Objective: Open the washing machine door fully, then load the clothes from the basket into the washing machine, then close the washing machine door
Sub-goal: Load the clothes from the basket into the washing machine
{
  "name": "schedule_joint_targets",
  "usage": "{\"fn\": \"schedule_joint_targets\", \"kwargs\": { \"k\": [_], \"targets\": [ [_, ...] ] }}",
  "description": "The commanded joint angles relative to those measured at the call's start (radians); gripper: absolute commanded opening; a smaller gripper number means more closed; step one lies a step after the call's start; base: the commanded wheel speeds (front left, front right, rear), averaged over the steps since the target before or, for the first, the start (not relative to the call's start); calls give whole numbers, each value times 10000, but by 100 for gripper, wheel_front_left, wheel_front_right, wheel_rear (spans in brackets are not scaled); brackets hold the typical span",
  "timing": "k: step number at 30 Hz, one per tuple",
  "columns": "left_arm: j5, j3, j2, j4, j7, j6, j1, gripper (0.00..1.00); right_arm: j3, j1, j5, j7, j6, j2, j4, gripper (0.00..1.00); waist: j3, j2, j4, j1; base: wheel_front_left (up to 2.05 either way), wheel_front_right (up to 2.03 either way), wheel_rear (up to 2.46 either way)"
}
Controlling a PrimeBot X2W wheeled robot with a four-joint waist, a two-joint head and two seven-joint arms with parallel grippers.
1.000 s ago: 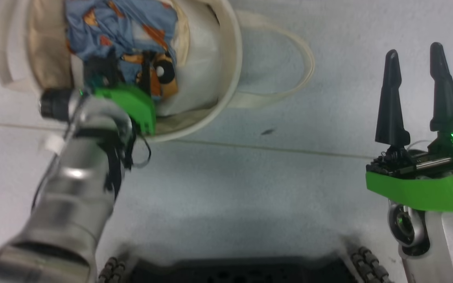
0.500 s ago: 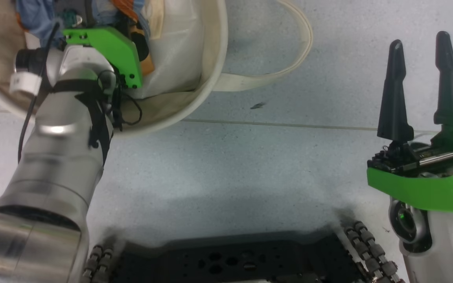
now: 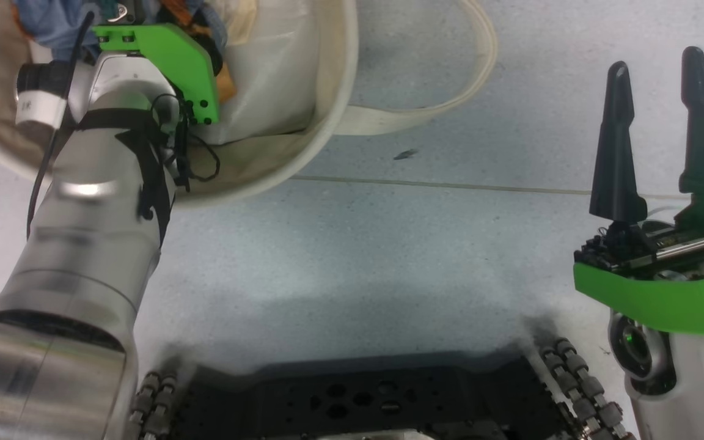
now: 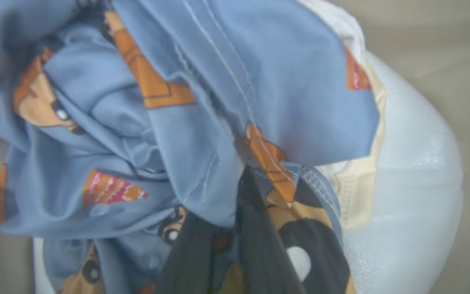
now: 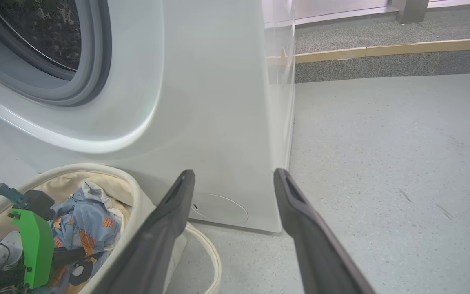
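Fingers (image 4: pixel 255 228) of my left arm are pinching the clothes (image 4: pixel 186 134) inside the basket (image 3: pixel 335 110); my right fingers (image 3: pixel 615 153) are hanging spread, empty. I am judging a slow, straight lift best, sparing the white bundle (image 4: pixel 414 183).

The clothes (image 4: pixel 169 122), a light blue fabric with orange-brown bear prints, lie crumpled inside the basket (image 5: pixel 96 168), a round cream canvas tub with soft sides and a long loop handle. The basket stands on the floor just before the white washing machine (image 5: pixel 218 102), under its grey gasket ring and uncovered drum mouth.
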Motion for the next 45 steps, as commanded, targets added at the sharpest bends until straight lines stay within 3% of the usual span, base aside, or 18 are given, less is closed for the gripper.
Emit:
{"fn": "schedule_joint_targets", "kwargs": {
  "k": [1, 4, 10, 19, 30, 37, 45],
  "targets": [
    [-99, 27, 275, -67, -433, 110, 142, 0, 195, 475, -82, -46, 2, -80, -378, 100, -16, 0, 140, 0, 0, 0, 0],
    [-73, -26, 265, -77, -1762, 399, 246, 0, 177, 370, -63, -46, 2, -104, -378, 100, -359, 0, 368, 0, 0, 0, 0],
    [80, -70, 321, -673, -2420, 547, 618, 0, 189, 257, -2, -46, 2, -105, -223, 100, -1061, 0, 607, 0, 0, 0, 0],
    [1772, 219, 896, -5693, -2438, 1088, 3054, 0, 397, 108, 286, -46, 2, 18, 304, 100, -2734, 0, 809, 0, 0, 0, 0],
    [3099, 724, 1080, -10709, -2439, 874, 5922, 0, 788, 336, 663, -46, 2, 365, 968, 100, -5032, 0, 807, 0, 0, 0, 0],
    [3240, 961, 1145, -12602, -2440, 924, 7528, 0, 918, 705, 797, -46, 2, 611, 1188, 100, -6271, 0, 676, 0, 0, 0, 0],
    [3226, 1126, 988, -13792, -2440, 935, 8812, 0, 809, 1020, 922, -46, 2, 800, 1275, 100, -6964, 0, 536, 0, 0, 0, 0]
  ]
}}
